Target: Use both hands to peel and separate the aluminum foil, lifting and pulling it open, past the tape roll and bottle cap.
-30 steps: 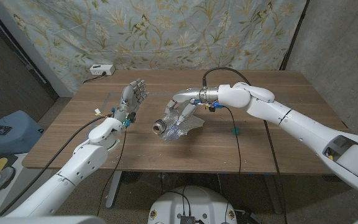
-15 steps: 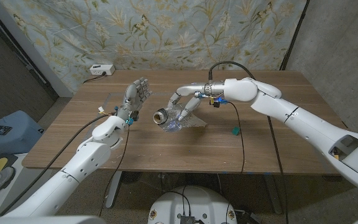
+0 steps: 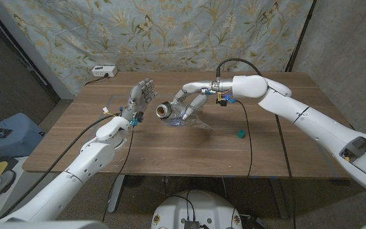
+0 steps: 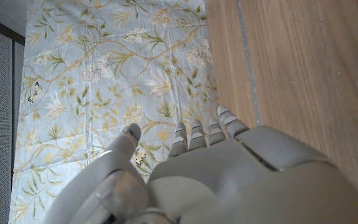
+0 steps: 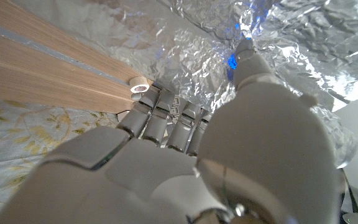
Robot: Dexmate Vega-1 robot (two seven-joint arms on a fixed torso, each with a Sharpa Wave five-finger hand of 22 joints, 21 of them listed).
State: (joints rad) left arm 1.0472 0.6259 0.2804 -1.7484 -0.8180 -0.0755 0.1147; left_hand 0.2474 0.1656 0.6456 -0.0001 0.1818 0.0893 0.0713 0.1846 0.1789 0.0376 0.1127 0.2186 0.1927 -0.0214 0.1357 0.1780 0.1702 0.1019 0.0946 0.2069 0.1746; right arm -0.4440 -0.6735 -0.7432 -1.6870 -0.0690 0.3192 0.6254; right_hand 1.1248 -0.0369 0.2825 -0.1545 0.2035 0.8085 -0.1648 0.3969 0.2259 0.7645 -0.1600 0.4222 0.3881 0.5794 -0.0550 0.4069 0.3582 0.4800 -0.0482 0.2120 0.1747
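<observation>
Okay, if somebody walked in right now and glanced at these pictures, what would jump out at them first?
Most striking is the crumpled aluminum foil glinting at the middle of the wooden table, with the right hand reaching over and touching it. A tape roll sits at the foil's left end. The left hand stands raised and open just left of it, holding nothing.

Right robot hand (image 3: 192, 102) covers part of aluminum foil (image 3: 192, 121); foil held between fingers and thumb. In right wrist view, foil cut off by picture edges. Small green thing (image 3: 239, 133) on surface (image 3: 157, 149) too small to identify. Left robot hand (image 4: 216, 180) palm side hidden.
</observation>
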